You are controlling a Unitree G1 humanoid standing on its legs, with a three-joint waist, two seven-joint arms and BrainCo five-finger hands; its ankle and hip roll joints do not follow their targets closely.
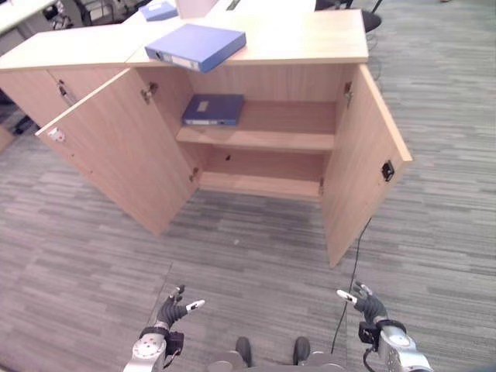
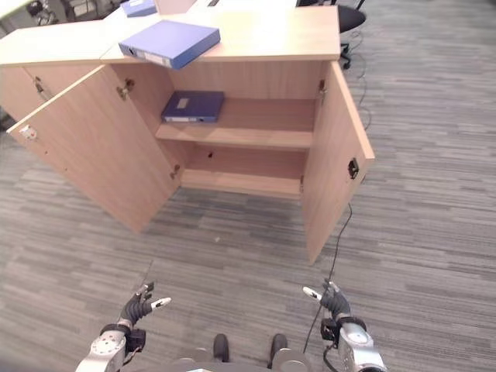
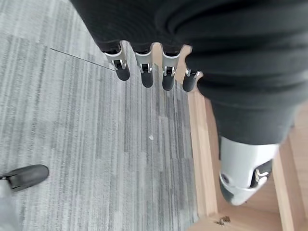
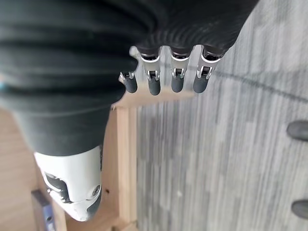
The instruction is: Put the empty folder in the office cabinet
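A blue folder [image 1: 197, 46] lies flat on top of the wooden office cabinet [image 1: 310, 39], overhanging its front edge a little. A second, darker blue folder [image 1: 213, 108] lies on the upper shelf inside, at the left. Both cabinet doors stand wide open. My left hand [image 1: 172, 310] and right hand [image 1: 366, 304] hang low over the carpet, well short of the cabinet, fingers relaxed and holding nothing. The left wrist view shows the left hand's fingertips [image 3: 147, 77] over carpet; the right wrist view shows the right hand's fingertips [image 4: 177, 82] likewise.
The left door [image 1: 116, 147] and right door [image 1: 364, 163] swing out toward me, flanking the opening. The lower shelf [image 1: 260, 182] holds nothing. Another blue folder [image 1: 159, 10] lies further back on the desk. An office chair [image 2: 353, 15] stands behind the cabinet's right end.
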